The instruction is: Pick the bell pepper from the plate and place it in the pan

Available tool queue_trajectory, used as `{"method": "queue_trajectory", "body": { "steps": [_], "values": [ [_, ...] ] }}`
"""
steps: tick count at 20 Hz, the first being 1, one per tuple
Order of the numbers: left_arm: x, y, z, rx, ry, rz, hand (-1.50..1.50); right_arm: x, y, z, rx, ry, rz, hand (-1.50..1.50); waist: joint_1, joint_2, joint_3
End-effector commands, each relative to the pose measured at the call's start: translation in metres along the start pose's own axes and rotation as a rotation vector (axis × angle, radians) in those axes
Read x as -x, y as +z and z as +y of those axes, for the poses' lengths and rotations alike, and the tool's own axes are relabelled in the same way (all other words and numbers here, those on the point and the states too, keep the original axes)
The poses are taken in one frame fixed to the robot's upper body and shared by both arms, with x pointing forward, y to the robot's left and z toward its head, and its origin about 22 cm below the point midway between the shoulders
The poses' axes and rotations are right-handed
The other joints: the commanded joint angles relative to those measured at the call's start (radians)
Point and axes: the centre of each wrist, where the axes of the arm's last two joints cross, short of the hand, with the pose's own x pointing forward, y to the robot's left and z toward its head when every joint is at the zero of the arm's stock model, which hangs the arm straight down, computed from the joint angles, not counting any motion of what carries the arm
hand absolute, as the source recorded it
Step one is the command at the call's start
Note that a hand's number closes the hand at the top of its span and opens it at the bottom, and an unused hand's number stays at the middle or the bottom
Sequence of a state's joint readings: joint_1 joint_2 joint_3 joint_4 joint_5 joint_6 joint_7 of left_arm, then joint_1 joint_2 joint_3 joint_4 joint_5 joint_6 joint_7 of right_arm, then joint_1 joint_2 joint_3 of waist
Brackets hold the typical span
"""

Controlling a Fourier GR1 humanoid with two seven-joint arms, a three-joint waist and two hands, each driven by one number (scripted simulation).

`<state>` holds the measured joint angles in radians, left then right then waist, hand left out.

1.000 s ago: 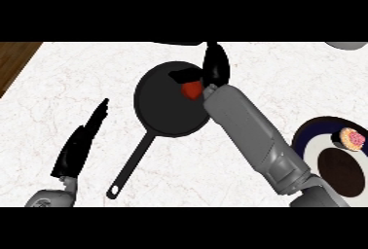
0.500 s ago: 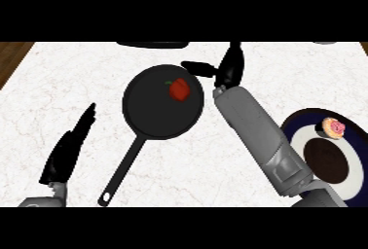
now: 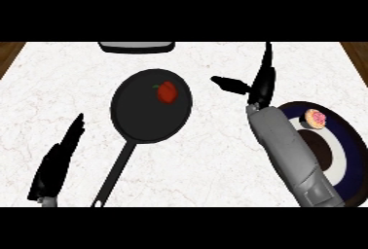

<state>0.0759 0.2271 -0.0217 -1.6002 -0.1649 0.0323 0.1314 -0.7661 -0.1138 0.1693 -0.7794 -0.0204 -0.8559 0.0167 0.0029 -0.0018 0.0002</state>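
Bell pepper (image 3: 167,91) lies in pan (image 3: 151,104), apart from right hand (image 3: 260,83).

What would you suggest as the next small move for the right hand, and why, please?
Probably draw the right hand back toward the robot, away from the pan. The bell pepper already lies inside the pan, and the hand is open beside it, to the right, holding nothing. The plate keeps only a small pink item, which seems left to carry.
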Motion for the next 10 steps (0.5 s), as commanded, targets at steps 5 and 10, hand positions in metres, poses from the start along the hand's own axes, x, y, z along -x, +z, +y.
{"method": "queue_trajectory", "body": {
  "steps": [5, 10],
  "values": [
    [-0.002, 0.014, -0.006, -0.003, 0.008, 0.007, 0.00, 0.032, 0.011, -0.093, -0.025, 0.016, -0.032, -1.50, -0.016, -0.005, 0.000],
    [0.008, 0.006, 0.013, -0.027, -0.008, 0.012, 0.00, 0.030, 0.007, -0.148, -0.039, 0.038, -0.029, -1.50, -0.011, -0.001, 0.000]
  ]
}}
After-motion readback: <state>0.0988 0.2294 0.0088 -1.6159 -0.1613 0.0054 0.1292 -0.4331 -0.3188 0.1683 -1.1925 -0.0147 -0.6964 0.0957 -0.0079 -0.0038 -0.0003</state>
